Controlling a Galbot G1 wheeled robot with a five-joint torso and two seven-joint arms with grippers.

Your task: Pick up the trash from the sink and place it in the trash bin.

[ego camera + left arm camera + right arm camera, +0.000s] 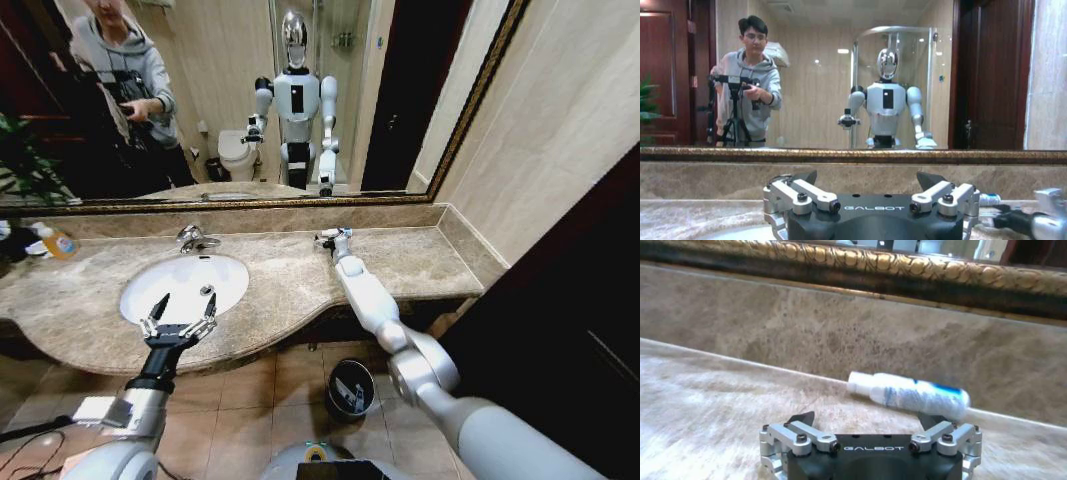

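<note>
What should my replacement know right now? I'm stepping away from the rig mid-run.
Left gripper: open, empty, over the sink's near rim.
Right gripper: open, empty, low on the counter by the backsplash, facing a small white tube with blue marks lying there.
Trash bin: on the floor under the counter edge, something pale inside.
Done: nothing is held; what is already binned is unclear.
Left: grasp the tube, drop it in the bin, check the basin.

Polished veined marble counter (300,270), glossy white sink (185,285), plastic tube (910,394).
</note>
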